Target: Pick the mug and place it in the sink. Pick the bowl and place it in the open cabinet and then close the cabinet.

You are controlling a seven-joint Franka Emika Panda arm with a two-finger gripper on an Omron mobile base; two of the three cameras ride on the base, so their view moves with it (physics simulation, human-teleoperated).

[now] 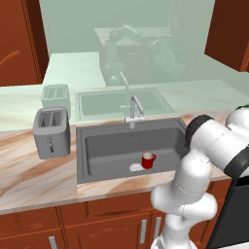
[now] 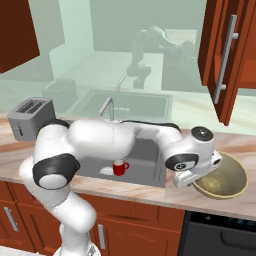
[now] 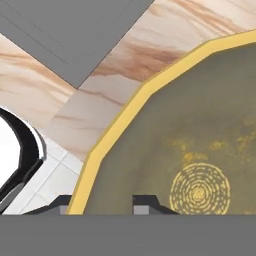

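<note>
No legible text or labels anywhere.

The red mug (image 1: 148, 160) stands upright in the dark grey sink (image 1: 107, 148), just at 3 o'clock of the pale drain, handle to the right. The wide olive bowl (image 2: 226, 179) with its yellow rim sits on the counter at 3 o'clock of the sink. The reddish-brown cabinet (image 2: 216, 55) hangs above it, door open.

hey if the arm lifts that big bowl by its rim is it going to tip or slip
Probably it will tip some: the bowl is wide and shallow, and the gripper straddles the rim at one edge, so the far side may sag. It looks stiff, not floppy. Its thin yellow rim looks smooth, so it might slip. Pushed along the counter, it should slide rather than roll.
</note>
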